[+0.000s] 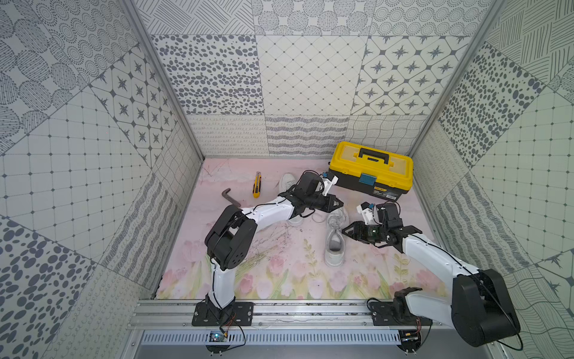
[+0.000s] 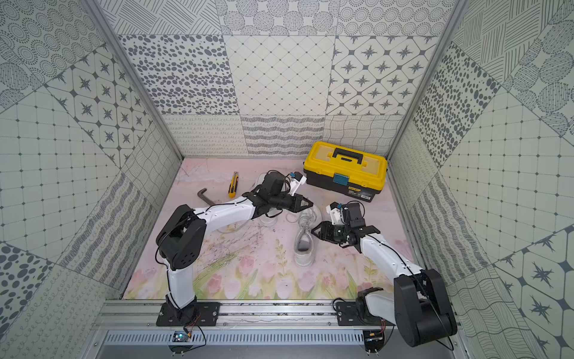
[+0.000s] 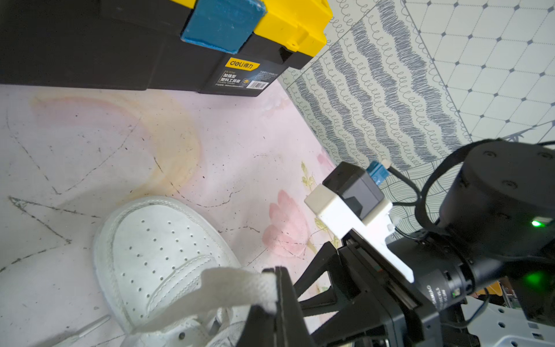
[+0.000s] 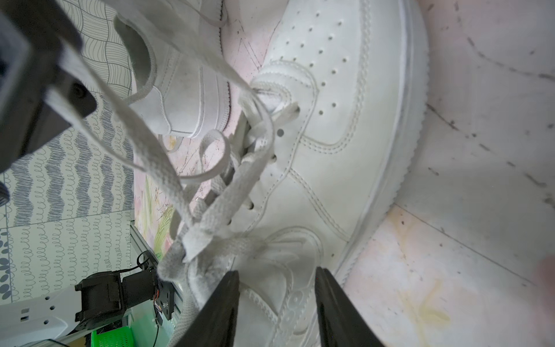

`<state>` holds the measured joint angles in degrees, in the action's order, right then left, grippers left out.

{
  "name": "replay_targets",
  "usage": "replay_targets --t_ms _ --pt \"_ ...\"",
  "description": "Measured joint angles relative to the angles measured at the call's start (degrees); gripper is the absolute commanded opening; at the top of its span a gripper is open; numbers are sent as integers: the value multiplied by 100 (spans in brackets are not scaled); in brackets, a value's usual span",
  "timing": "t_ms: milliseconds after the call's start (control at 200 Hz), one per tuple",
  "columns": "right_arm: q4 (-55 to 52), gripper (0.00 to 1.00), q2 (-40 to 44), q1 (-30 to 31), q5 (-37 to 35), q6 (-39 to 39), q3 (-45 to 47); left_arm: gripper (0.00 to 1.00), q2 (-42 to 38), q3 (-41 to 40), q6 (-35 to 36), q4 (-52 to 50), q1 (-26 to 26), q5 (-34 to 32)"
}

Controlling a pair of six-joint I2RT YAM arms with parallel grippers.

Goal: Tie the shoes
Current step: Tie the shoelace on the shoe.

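Lowest in both top views, the right gripper has its jaws spread partway. In the right wrist view its two black fingers straddle the side of the near shoe. I cannot tell whether they touch the leather, and nothing is pinched between them. Just above it, the left gripper is pressed together on a flat pale lace. The lace runs taut from the closed tips down into the lacing of that same shoe. The near shoe stands upright right of centre on the flowered mat, toe towards the top of the frame, between the two grippers. The far shoe lies to its upper left, mostly hidden under the left forearm. Further up and left are a dark bent hex key and a yellow utility knife. A yellow-and-black toolbox sits at the back right against the wall. The left arm rises from the front rail, folds at the elbow and stretches rightwards over the far shoe. The right arm bends at the lower right corner and reaches up and left, its gripper pointing left at the lacing.
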<state>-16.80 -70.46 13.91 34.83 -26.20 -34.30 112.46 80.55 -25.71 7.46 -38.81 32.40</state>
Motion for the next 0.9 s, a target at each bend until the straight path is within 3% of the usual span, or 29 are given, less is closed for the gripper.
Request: replay_targets --t_ms 900 --pt "385 42 -446 -319 597 697 -170 0 28 0 -2 -4 0 0"
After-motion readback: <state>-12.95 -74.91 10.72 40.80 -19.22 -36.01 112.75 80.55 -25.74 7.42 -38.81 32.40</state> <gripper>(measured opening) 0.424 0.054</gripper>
